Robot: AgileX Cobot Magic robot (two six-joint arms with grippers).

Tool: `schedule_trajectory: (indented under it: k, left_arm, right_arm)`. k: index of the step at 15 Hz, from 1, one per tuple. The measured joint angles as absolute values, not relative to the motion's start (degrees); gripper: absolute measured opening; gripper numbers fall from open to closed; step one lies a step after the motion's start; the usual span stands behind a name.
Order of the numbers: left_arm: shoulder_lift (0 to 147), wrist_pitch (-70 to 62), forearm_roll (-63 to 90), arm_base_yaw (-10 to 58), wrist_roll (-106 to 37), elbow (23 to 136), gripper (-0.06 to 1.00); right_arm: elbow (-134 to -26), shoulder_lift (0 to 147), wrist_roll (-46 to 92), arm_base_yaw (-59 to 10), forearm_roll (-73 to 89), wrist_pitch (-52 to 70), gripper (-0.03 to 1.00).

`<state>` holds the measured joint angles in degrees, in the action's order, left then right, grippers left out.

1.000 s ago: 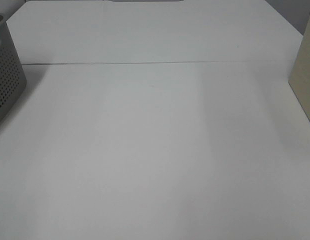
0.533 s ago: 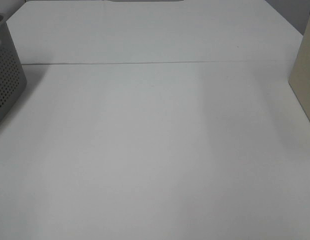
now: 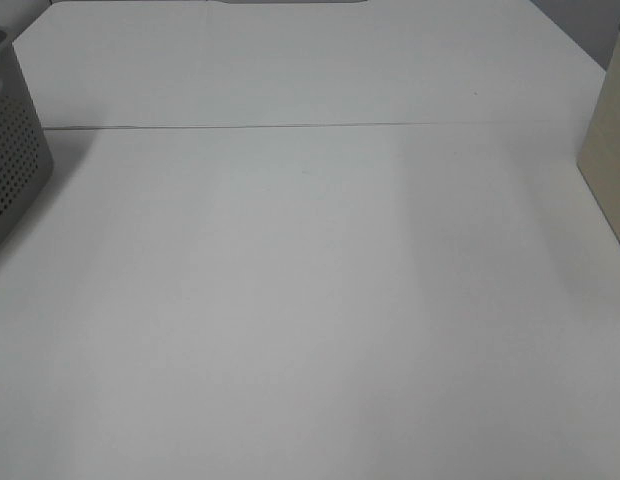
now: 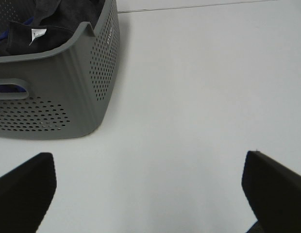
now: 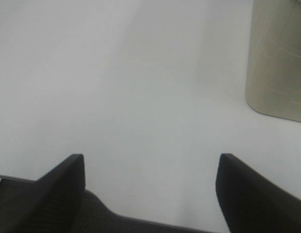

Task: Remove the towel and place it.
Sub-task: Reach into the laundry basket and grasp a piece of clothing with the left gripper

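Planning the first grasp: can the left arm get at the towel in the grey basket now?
Probably yes: the left gripper is open and empty, the towel lies uncovered in the basket, and only bare table lies between them.

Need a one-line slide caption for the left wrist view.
Open left gripper above the white table, near the grey basket holding the dark towel.

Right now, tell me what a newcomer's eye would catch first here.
The grey perforated basket at the left edge of the white table stands out, with the dark towel bunched inside it. A beige container sits at the right edge.
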<state>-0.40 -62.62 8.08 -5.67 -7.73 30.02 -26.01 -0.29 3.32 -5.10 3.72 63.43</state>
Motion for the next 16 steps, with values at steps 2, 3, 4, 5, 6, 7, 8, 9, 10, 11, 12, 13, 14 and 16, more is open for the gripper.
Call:
schedule_trajectory:
  k: [2, 3, 4, 5, 6, 7, 8, 9, 10, 11, 12, 13, 14, 16]
  left_arm:
    - [0.11, -62.68, 8.14, -5.67, -7.79, 30.94, 0.99]
    - [2.12, -63.08, 7.79, -5.67, -7.96, 32.72, 0.99]
    - [5.33, -63.83, 7.62, -5.67, -8.82, 35.18, 0.99]
    - [7.45, -64.46, 7.62, -5.67, -9.74, 36.55, 0.99]
    - [12.15, -65.15, 7.62, -5.67, -11.92, 39.19, 0.99]
    - [16.73, -65.49, 7.62, -5.67, -14.21, 41.88, 0.98]
    - [21.43, -65.66, 7.51, -5.67, -16.79, 44.98, 0.98]
    - [32.37, -67.21, 6.93, -5.67, -23.38, 50.88, 0.98]
    - [37.47, -68.81, 6.25, -5.67, -27.79, 53.51, 0.98]
    - [40.22, -69.1, 5.84, -5.67, -30.37, 54.95, 0.98]
    - [45.26, -69.5, 4.35, -5.67, -35.87, 57.98, 0.98]
    - [50.02, -69.61, 2.41, -5.67, -40.05, 60.91, 0.98]
    - [55.0, -69.61, 0.34, -5.67, -42.91, 64.06, 0.98]
    - [63.25, -69.61, -2.64, -5.67, -46.29, 70.53, 0.97]
  right_arm:
    - [-26.01, -0.29, 3.32, -5.1, 3.72, 63.43, 0.73]
    - [-26.01, -0.29, 3.32, -5.1, 3.72, 63.43, 0.73]
    - [-26.01, -0.29, 3.32, -5.1, 3.72, 63.43, 0.73]
    - [-26.01, -0.29, 3.32, -5.1, 3.72, 63.43, 0.73]
    - [-26.01, -0.29, 3.32, -5.1, 3.72, 63.43, 0.73]
    - [-26.01, -0.29, 3.32, -5.1, 3.72, 63.43, 0.73]
    - [-26.01, -0.29, 3.32, -5.1, 3.72, 63.43, 0.73]
    - [-26.01, -0.29, 3.32, -5.1, 3.72, 63.43, 0.73]
    - [-26.01, -0.29, 3.32, -5.1, 3.72, 63.43, 0.73]
    - [-26.01, -0.29, 3.32, -5.1, 3.72, 63.43, 0.73]
    - [-26.01, -0.29, 3.32, -5.1, 3.72, 63.43, 0.73]
    - [-26.01, -0.29, 3.32, -5.1, 3.72, 63.43, 0.73]
    - [-26.01, -0.29, 3.32, -5.1, 3.72, 63.43, 0.73]
    - [-26.01, -0.29, 3.32, -5.1, 3.72, 63.43, 0.73]
